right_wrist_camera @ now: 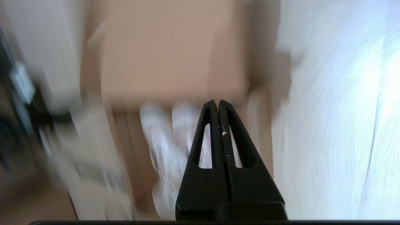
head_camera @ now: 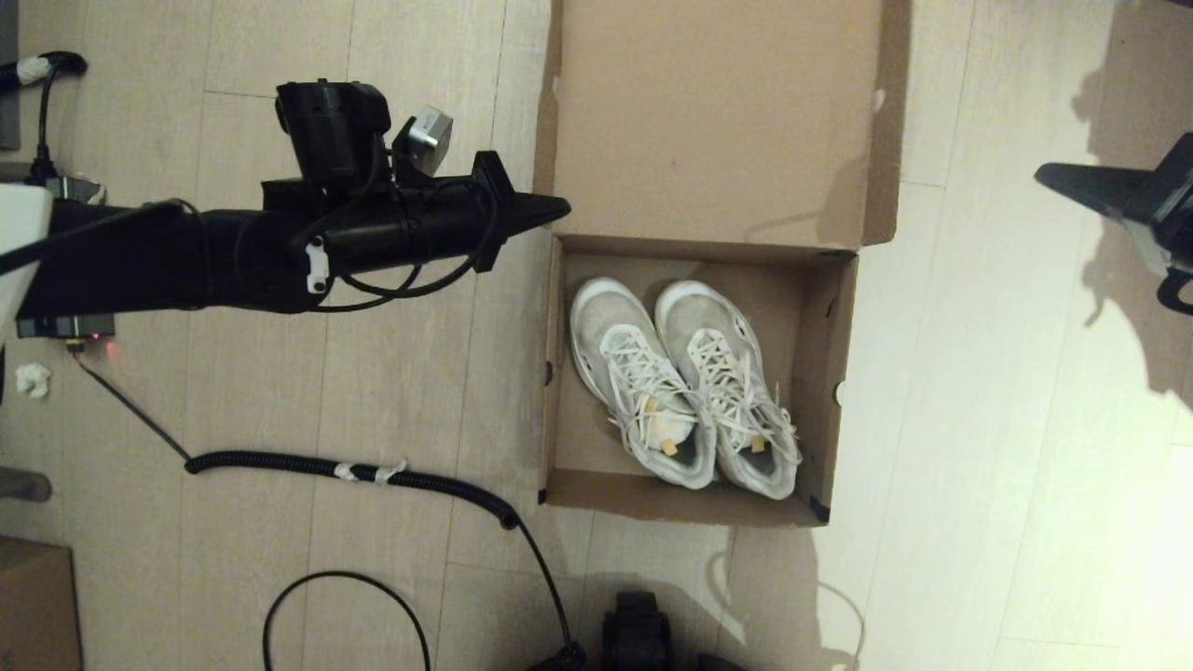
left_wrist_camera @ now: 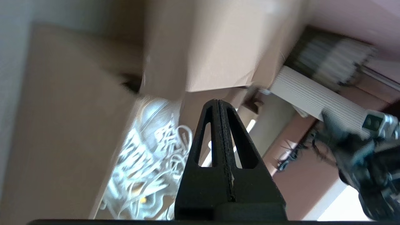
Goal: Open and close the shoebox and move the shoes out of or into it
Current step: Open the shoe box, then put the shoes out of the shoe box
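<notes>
The brown shoebox (head_camera: 832, 326) stands open on the floor, its lid (head_camera: 718, 121) folded back flat on the far side. Both white sneakers (head_camera: 685, 387) lie side by side inside it, toes toward the lid. My left gripper (head_camera: 559, 209) is shut and empty, its tip at the box's far left corner where lid and box meet. In the left wrist view that gripper (left_wrist_camera: 217, 101) points past the sneakers (left_wrist_camera: 150, 156). My right gripper (head_camera: 1049, 173) hovers off to the right of the box, shut with nothing in it; its wrist view shows the gripper (right_wrist_camera: 217, 101) above the blurred sneakers (right_wrist_camera: 175, 137).
A black coiled cable (head_camera: 373, 471) runs across the floor left of the box. A smaller cardboard box (head_camera: 33, 606) sits at the near left corner. A scrap of white paper (head_camera: 33, 379) lies at the far left. Pale wood flooring (head_camera: 979, 466) surrounds the box.
</notes>
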Tool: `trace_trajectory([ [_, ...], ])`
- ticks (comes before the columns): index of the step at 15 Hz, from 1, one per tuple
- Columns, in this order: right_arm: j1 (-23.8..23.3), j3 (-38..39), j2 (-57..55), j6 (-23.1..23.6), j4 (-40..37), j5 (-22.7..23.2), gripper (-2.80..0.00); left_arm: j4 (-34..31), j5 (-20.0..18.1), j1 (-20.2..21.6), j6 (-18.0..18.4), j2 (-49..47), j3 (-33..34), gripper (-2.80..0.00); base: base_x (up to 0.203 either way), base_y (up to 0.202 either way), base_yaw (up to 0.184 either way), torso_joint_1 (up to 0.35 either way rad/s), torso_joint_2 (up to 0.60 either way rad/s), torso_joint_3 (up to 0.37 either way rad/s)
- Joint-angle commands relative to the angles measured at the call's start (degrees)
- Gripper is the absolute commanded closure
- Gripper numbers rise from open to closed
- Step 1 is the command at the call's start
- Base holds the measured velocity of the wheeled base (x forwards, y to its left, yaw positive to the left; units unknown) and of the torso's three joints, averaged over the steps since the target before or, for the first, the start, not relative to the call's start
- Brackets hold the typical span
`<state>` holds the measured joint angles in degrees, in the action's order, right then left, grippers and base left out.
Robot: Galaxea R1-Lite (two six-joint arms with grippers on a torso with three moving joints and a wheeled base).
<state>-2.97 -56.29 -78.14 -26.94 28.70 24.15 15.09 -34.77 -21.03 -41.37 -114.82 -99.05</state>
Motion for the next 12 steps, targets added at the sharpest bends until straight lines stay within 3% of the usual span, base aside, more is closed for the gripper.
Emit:
trace_trajectory([
  [1,4.62,-0.15,0.48,9.17,-9.28,0.34,0.0,-5.86,2.62,0.31,0.64,4.7,0.0,0.0,0.0,0.0,0.0,0.0,0.0,0.0],
  [2,8.53,-0.07,0.32,10.68,-13.64,0.35,0.0,-9.47,5.9,0.6,3.39,6.98,0.82,0.0,0.0,0.0,0.0,0.0,0.0,0.0],
  [4,16.54,1.53,-0.49,12.01,-18.16,-1.08,0.0,-12.96,13.69,0.83,14.06,11.11,6.4,0.0,0.0,0.0,0.0,0.0,0.0,0.0],
  [5,20.64,3.2,-0.93,12.53,-18.93,-4.07,-2.8,-13.34,16.93,0.86,18.1,13.01,9.91,0.0,0.0,0.0,0.0,0.0,0.0,0.0],
  [7,25.98,8.42,-4.16,15.46,-19.19,-10.54,-2.8,-13.45,20.38,1.05,22.63,17.26,16.66,0.0,0.0,0.0,0.0,0.0,0.0,0.0],
  [8,26.62,11.43,-5.96,18.92,-17.66,-11.4,-2.8,-13.43,20.94,1.32,23.32,19.02,19.15,0.0,0.0,0.0,0.0,0.0,0.0,0.0],
  [9,27.18,13.55,-8.58,21.61,-14.26,-11.93,-2.8,-13.42,21.38,1.57,23.65,20.33,21.25,0.0,0.0,0.0,0.0,0.0,0.0,0.0],
  [12,30.01,17.63,-19.75,23.72,0.67,-15.89,-2.8,-11.34,23.6,3.16,23.72,21.58,24.95,0.0,0.0,0.0,0.0,0.0,0.0,0.0],
])
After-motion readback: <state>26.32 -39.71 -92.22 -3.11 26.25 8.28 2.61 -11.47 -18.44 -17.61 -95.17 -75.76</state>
